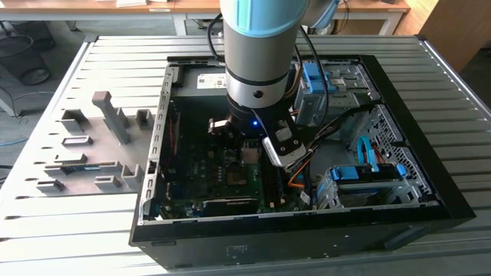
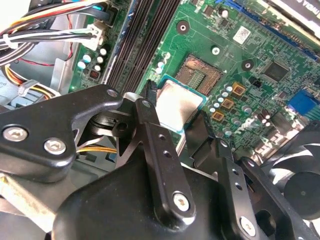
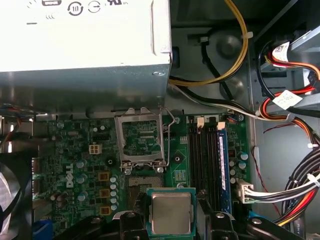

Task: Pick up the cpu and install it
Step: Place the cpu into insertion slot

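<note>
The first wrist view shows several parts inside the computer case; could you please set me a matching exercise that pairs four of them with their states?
Things:
1. cpu
2. socket frame
3. memory stick
4. power-supply box

States:
A. swung open, standing up
B. seated in a slot
C. held in the claw
D. pale grey, at the motherboard's edge

Pairs: 1-C, 2-A, 3-B, 4-D

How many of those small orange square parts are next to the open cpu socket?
3 orange squares, in a row on the motherboard beside the socket: one, one, one nearest the gripper holding the cpu. The gripper may hide more.
</note>
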Controlling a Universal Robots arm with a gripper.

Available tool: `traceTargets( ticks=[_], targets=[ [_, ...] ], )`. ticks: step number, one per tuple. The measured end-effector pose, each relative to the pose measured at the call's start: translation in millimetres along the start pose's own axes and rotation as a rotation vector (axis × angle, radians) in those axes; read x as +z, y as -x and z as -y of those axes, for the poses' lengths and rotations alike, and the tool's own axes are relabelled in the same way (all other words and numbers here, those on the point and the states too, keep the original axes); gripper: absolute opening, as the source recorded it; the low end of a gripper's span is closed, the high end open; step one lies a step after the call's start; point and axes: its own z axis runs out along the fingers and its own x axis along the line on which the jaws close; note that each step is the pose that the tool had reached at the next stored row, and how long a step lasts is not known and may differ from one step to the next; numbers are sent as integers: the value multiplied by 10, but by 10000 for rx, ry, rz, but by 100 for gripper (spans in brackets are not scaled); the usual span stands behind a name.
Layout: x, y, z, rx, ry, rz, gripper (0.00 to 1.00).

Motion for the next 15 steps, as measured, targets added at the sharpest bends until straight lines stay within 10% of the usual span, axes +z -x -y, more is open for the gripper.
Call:
traceTargets(
  ticks=[15],
  targets=[
    [133, -45, 11, -321, -215, -5, 47]
  ],
)
